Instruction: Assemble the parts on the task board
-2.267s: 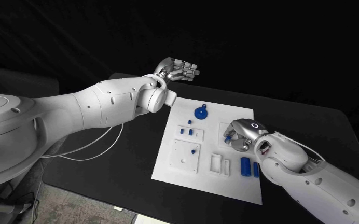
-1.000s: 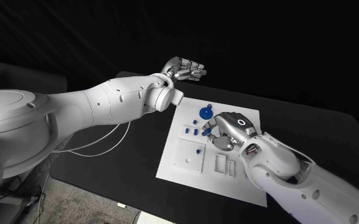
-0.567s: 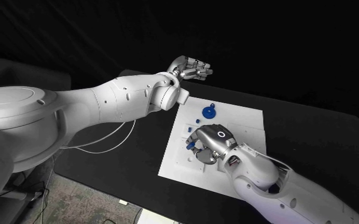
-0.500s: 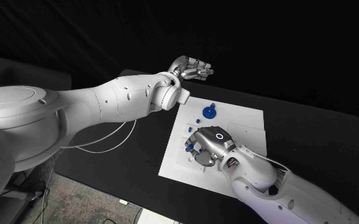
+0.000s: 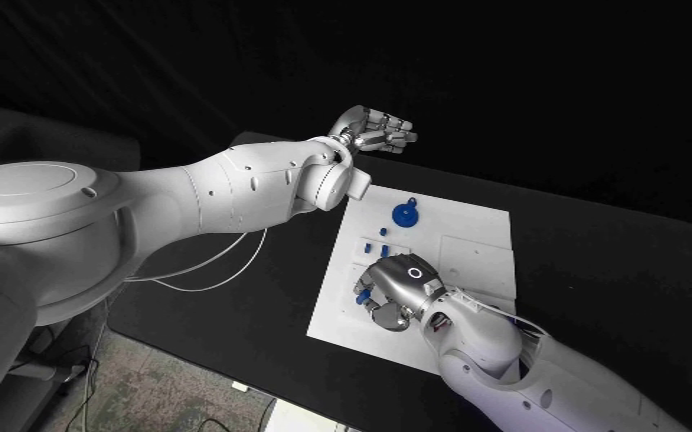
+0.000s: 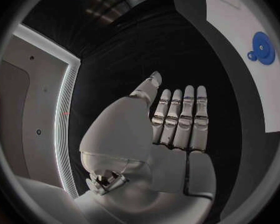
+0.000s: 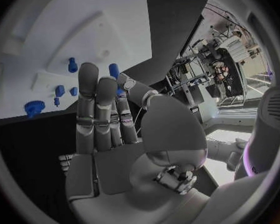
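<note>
The counter (image 5: 606,252) is black, and the board (image 5: 462,232) lies at its middle. My left arm (image 5: 216,192) reaches across toward twelve o'clock, well clear of the board. My right arm (image 5: 534,372) comes in from five o'clock.

My right hand (image 5: 392,292) is low over the board's seven o'clock corner. In the wrist view a blue peg (image 7: 117,77) shows at my fingertips, but I cannot tell whether I grip it or merely cover it. My left hand (image 5: 378,132) hangs in the air past the board's far edge, fingers straight and close together, holding nothing.

At the board's twelve o'clock end sits the blue disc (image 5: 405,215), with a few small pegs (image 5: 378,249) between it and my right hand. I judge the work partly done: some pieces look seated, others still need placing.
</note>
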